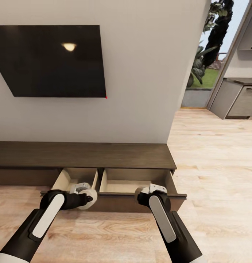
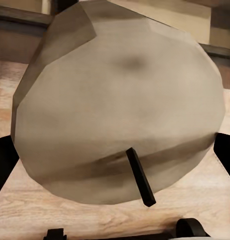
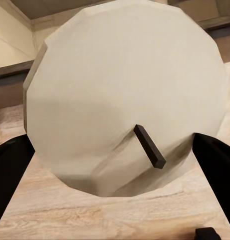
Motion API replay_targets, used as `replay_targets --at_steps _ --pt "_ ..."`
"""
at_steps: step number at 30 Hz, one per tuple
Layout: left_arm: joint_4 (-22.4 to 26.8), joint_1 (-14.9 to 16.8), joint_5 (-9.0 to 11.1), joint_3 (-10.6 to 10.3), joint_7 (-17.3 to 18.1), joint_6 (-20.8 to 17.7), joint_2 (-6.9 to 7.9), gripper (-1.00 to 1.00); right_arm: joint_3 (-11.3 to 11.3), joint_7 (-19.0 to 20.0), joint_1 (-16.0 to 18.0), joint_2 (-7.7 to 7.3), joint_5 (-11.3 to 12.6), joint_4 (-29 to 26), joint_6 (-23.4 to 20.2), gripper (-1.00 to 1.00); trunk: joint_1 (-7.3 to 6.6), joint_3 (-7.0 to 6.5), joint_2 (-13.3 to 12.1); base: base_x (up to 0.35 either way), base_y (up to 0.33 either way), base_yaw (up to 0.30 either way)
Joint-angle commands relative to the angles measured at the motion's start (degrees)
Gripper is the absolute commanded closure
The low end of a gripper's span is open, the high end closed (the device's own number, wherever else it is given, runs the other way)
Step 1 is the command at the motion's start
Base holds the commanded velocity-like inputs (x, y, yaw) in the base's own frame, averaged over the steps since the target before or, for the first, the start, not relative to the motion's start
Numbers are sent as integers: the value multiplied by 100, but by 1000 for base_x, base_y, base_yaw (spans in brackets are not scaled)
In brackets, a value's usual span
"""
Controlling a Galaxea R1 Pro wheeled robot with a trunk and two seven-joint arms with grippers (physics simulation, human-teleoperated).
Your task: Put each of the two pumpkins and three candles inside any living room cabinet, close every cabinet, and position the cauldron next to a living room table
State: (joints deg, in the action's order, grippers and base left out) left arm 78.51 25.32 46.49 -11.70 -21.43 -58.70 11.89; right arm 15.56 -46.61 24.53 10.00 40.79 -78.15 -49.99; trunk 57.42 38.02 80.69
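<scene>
The long dark-brown cabinet (image 1: 85,155) stands against the wall with two drawers pulled open, a left one (image 1: 69,179) and a right one (image 1: 135,180), both showing pale wood inside. My left gripper (image 1: 85,198) is shut on a tan candle (image 1: 90,199) at the left drawer's front edge. In the left wrist view that candle (image 2: 115,100) shows its black wick between my dark fingers (image 2: 2,165). My right gripper (image 1: 142,193) is shut on a second candle (image 1: 137,194) at the right drawer's front. The right wrist view has this candle (image 3: 124,95) close up, wick forward.
A black TV screen (image 1: 53,60) hangs on the beige wall above the cabinet. To the right the plank floor (image 1: 213,153) runs toward grey kitchen cabinets (image 1: 237,98) and a window with plants (image 1: 206,54).
</scene>
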Motion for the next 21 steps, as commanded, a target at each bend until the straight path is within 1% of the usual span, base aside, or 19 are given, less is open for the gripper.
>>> replay_targets --at_steps 1,2,6,12,16,21 --pt "16 -1 22 5 2 -4 10 100 3 7 0 0 -7 10 3 100 -23 -18 -42 0 0 0" --pt "40 -1 40 23 4 -6 21 100 8 12 0 0 -8 15 5 100 -45 -36 -82 0 0 0" --pt "90 -1 74 124 11 -24 13 100 16 26 -1 0 -9 19 19 100 -45 -39 -82 0 0 -12" --pt "119 -1 79 124 23 -35 4 100 19 39 -1 0 -9 19 24 100 -45 -69 -82 12 0 -177" --pt "121 -1 80 109 24 -36 -2 100 18 45 -1 0 -7 19 24 100 -45 -85 -82 193 0 -213" --pt "121 -1 73 123 24 -36 3 100 24 46 -1 0 -9 19 24 100 -45 -89 -82 115 0 -50"
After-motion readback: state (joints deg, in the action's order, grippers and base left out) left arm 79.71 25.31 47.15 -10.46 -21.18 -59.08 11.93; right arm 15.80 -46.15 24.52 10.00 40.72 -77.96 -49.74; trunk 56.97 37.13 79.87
